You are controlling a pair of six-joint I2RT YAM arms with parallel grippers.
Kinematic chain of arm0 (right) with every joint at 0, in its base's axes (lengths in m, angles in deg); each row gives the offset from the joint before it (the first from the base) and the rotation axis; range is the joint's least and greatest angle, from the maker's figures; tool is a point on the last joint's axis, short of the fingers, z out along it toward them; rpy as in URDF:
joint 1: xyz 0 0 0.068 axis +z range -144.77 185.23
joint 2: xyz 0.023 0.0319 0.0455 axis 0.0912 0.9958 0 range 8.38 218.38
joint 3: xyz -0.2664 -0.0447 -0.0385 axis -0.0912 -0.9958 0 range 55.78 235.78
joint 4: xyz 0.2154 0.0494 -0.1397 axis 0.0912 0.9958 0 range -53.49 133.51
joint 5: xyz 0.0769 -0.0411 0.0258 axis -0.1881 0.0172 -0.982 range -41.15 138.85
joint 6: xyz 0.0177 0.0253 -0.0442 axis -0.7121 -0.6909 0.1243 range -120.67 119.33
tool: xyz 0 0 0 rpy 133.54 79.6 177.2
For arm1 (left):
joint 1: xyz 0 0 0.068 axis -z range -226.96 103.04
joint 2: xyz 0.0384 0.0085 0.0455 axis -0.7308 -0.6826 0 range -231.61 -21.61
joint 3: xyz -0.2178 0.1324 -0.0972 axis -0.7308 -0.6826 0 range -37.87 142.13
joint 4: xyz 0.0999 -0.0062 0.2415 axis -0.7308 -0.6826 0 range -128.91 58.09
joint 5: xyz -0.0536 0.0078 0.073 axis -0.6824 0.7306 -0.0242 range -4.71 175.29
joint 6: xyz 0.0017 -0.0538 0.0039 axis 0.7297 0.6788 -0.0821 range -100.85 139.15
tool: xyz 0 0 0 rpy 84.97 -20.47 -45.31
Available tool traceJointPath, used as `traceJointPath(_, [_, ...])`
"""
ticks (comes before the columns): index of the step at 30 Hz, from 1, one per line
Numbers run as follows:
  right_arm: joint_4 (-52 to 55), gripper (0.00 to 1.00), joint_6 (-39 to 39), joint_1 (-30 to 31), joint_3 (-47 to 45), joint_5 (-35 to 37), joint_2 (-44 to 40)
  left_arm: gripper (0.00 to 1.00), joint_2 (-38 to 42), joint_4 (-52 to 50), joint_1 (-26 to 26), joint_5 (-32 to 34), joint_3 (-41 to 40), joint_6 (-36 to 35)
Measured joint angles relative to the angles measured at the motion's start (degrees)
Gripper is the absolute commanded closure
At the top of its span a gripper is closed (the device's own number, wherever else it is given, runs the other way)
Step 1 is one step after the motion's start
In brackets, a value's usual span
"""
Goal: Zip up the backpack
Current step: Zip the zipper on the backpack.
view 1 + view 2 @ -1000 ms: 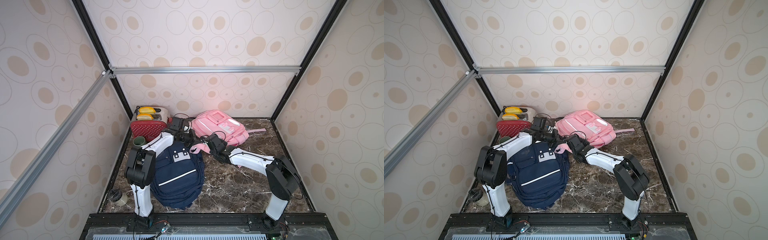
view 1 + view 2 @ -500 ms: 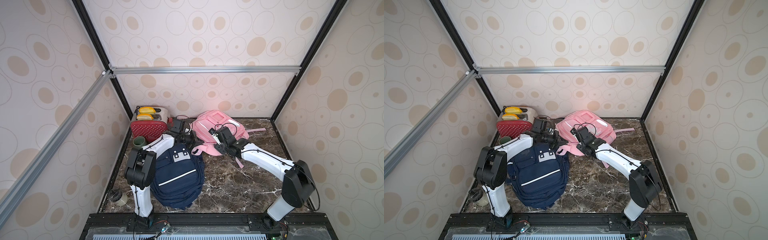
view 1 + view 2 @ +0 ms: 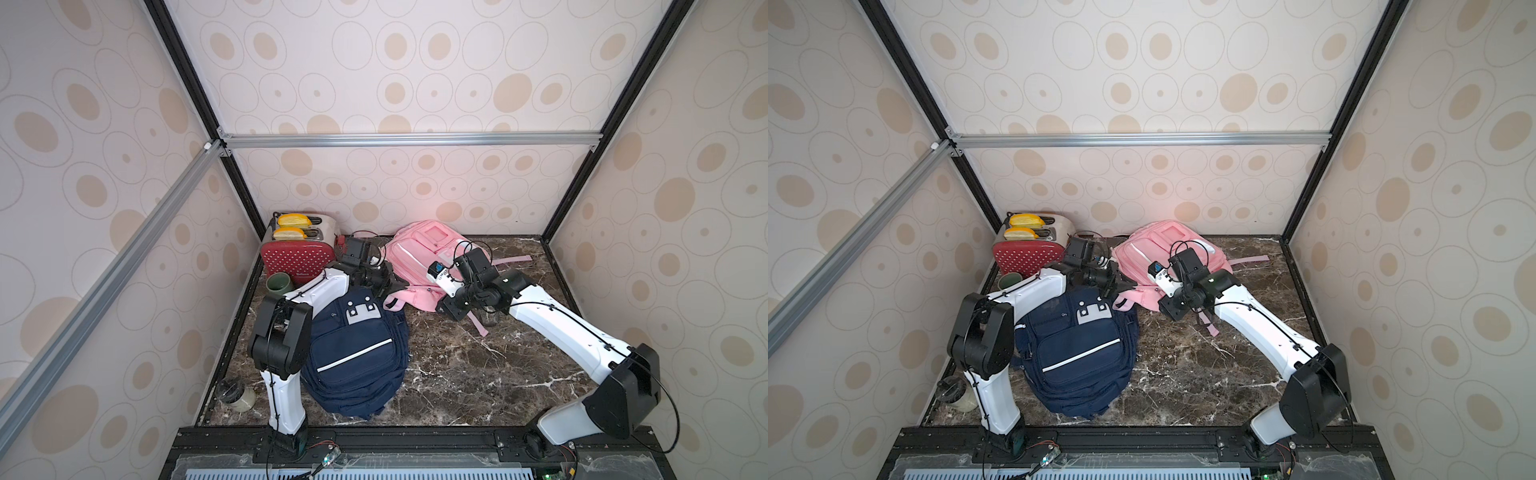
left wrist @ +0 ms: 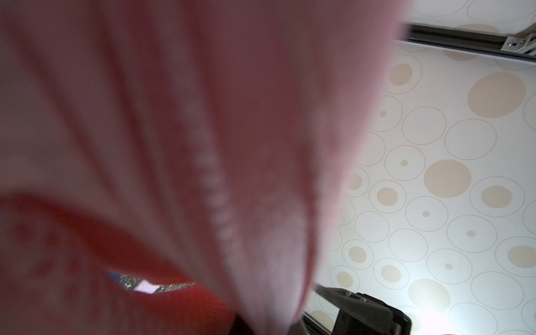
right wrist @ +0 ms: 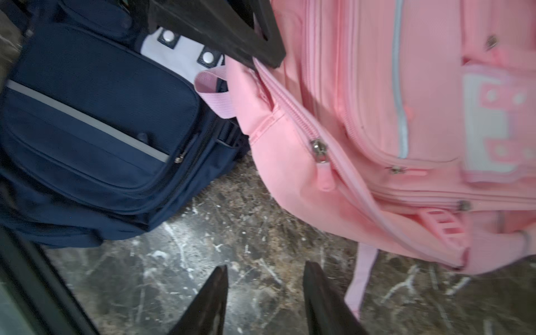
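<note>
Rising from the near rail, the right arm (image 3: 561, 328) leans long and low across the marble table (image 3: 457, 374) toward the pink backpack (image 3: 419, 253). Its wrist is bent down just in front of the bag's near edge. The right gripper (image 5: 265, 268) hangs over bare marble there, jaws parted and holding nothing, with a trailing pink strap (image 5: 358, 278) just beside it.

The left arm (image 3: 320, 291) stands upright from the rail, folds at a raised elbow and reaches across the top of a navy backpack (image 3: 353, 353). That bag lies flat in front of the pink one, and their corners touch. The left gripper (image 3: 395, 284) is clamped shut on the pink backpack's near corner, beside its carry loop (image 5: 213, 92). The left wrist view is filled with blurred pink fabric.

The pink backpack lies against the back wall, tilted up at the gripped corner. A metal zipper slider (image 5: 319, 146) with a pink pull tab sits partway along its side seam. Whether the seam past it is closed cannot be told.

To the bag's left, well apart, stand a red toaster (image 3: 297, 259) and a green cup (image 3: 279, 283).
</note>
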Motion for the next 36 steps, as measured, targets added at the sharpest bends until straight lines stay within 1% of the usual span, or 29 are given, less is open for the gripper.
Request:
traceJointPath(1, [-0.3,0.52,0.1,-1.1,-0.5,-2.3,0.3,1.00,0.0,-0.1,0.0,0.0,0.0,0.0])
traceJointPath(2, [-0.7,0.50,0.5,-2.2,-1.2,-4.0,0.5,1.00,0.0,-0.2,0.0,0.0,0.0,-0.1])
traceJointPath(5, [-1.1,0.48,2.6,-4.9,-1.7,-7.7,1.4,1.00,0.0,-0.7,0.0,-0.1,0.0,-0.4])
traceJointPath(9, [-2.2,0.48,4.4,-8.0,-1.2,-11.3,4.1,1.00,0.0,-1.3,0.2,-0.2,0.0,-0.6])
traceJointPath(11, [-2.6,0.50,5.4,-9.1,-0.6,-12.7,6.1,1.00,0.0,-1.4,0.2,-0.2,0.0,-0.7])
traceJointPath(15, [-2.0,0.51,7.2,-9.7,2.5,-14.9,10.0,1.00,0.0,-1.4,0.3,-0.3,0.0,-0.9])
traceJointPath(32, [-2.9,0.51,11.2,-10.3,7.0,-14.2,16.4,1.00,0.0,-1.5,0.3,-0.9,0.0,-0.9])
traceJointPath(34, [-3.0,0.51,11.2,-10.3,8.0,-14.3,17.7,1.00,0.0,-1.5,0.3,-0.9,0.0,-1.0])
traceJointPath(36, [-2.7,0.53,11.2,-10.3,9.4,-14.6,18.8,1.00,0.0,-1.4,0.3,-0.9,0.0,-1.0])
